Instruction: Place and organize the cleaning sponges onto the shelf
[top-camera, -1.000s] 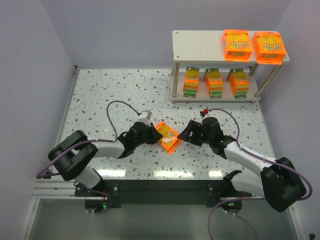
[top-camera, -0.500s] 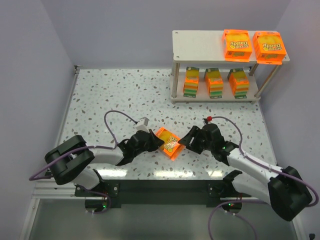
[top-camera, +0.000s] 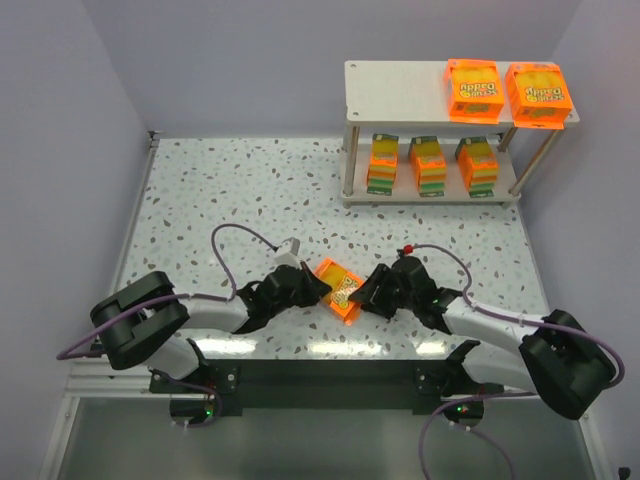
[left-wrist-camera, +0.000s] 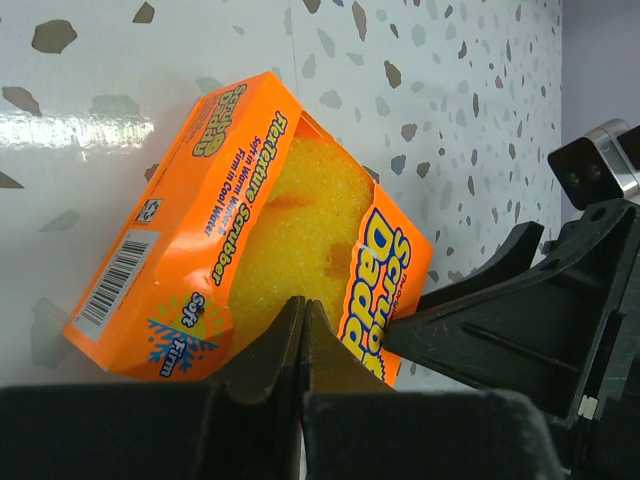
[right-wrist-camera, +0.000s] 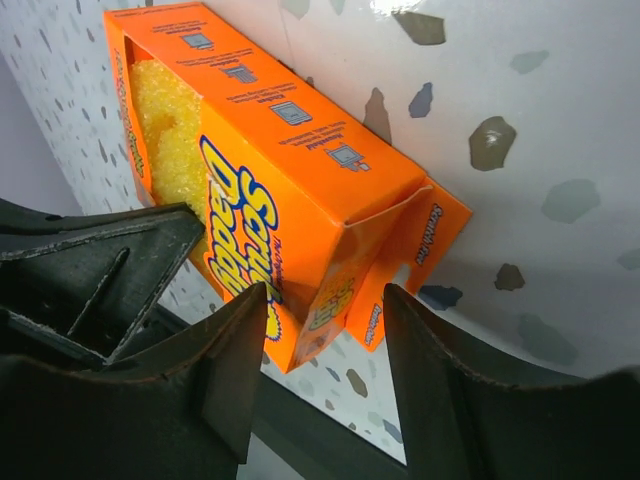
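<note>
Nearest, my left gripper (top-camera: 319, 290), jaws shut, braces the loose sponge pack (top-camera: 340, 284) on the table (top-camera: 200, 200). My right gripper (top-camera: 366, 292) straddles its opposite end, jaws apart. I judge a corner-only pinch could let it twist free. Beyond, the shelf (top-camera: 400, 82) holds five packs (top-camera: 427, 165).

The cleaning sponge pack (left-wrist-camera: 190, 270) is boxed in smooth card, rough foam exposed; the surface (top-camera: 220, 190) is finished glossy.
</note>
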